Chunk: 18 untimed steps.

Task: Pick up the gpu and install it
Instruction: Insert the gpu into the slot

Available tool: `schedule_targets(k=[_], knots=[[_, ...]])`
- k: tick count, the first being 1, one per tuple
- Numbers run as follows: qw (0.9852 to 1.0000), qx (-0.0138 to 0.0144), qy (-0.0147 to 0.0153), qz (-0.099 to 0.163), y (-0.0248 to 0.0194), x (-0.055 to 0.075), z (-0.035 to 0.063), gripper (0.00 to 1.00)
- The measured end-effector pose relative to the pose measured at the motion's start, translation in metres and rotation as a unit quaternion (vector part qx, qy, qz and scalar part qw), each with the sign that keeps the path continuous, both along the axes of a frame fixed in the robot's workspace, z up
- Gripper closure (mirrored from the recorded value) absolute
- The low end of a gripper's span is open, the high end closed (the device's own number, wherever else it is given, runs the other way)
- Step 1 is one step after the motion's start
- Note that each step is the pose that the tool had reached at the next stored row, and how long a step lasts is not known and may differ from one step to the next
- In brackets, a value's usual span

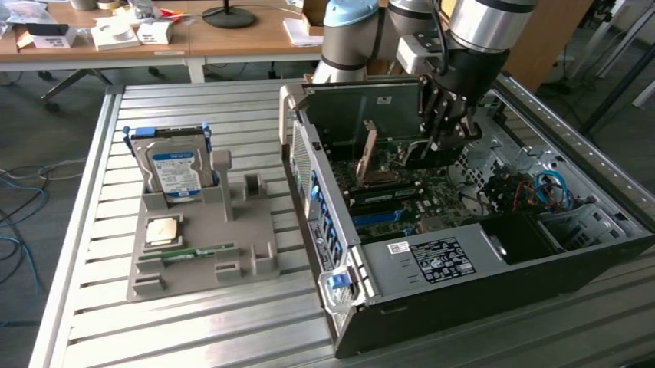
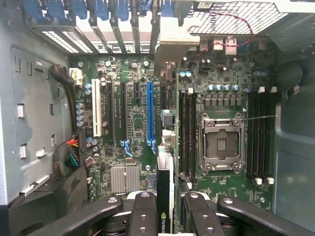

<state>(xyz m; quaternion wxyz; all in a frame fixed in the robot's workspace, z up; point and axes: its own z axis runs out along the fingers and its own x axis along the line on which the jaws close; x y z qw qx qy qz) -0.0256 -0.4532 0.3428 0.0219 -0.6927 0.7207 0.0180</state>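
The gpu [image 2: 165,179] stands on edge inside the open computer case [image 1: 492,295], clamped between the two fingers [image 2: 142,214] of the pincer [image 2: 170,211], which grasps it by its upper edge. Held this way, the card's connector edge faces the motherboard [image 2: 133,128], which is probably why the grip is from above and not from the flat sides. In the wrist view the card runs parallel to the expansion slots, just beside the long blue slot [image 2: 149,110] on the side toward the processor socket [image 2: 221,142]; its far end points at the rear openings of the case, where a bracket would have to sit. Whether the card touches a slot or hangs just above it cannot be told.

In the exterior view the pincer [image 1: 445,142] reaches down into the case from above. On the slatted tabletop [image 1: 92,230], well apart on the exterior view's left, a grey holder [image 1: 205,238] keeps a hard drive [image 1: 174,172] upright (parts there are propped for easy gripping).
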Motion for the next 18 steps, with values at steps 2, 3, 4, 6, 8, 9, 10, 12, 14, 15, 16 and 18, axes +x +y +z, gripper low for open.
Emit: schedule_targets(k=[2, 3, 4, 6, 8, 9, 10, 12, 14, 15, 16, 18], knots=[[1.0000, 0.0002, -0.0001, 0.000, -0.0010, 0.000, -0.0002, 0.74], [1.0000, 0.0001, -0.0001, 0.000, -0.0019, 0.000, -0.0001, 0.74], [1.0000, 0.0001, 0.0000, 0.000, -0.0028, 0.000, -0.0001, 0.74], [1.0000, 0.0001, 0.0000, 0.000, -0.0050, 0.000, -0.0001, 0.74], [1.0000, 0.0003, -0.0001, 0.000, -0.0060, 0.000, -0.0003, 0.74], [1.0000, 0.0003, -0.0001, 0.000, -0.0062, 0.000, -0.0006, 0.74], [1.0000, 0.0003, -0.0001, 0.000, -0.0064, 0.000, -0.0011, 0.74], [1.0000, 0.0003, -0.0001, 0.000, -0.0070, 0.000, -0.0030, 0.74], [1.0000, 0.0003, -0.0001, 0.000, -0.0075, 0.000, -0.0056, 0.74], [1.0000, 0.0003, -0.0001, 0.000, -0.0078, 0.000, -0.0070, 0.74], [1.0000, 0.0003, -0.0001, 0.000, -0.0080, 0.000, -0.0086, 0.74], [1.0000, 0.0003, -0.0001, 0.000, -0.0084, 0.000, -0.0108, 0.74]])
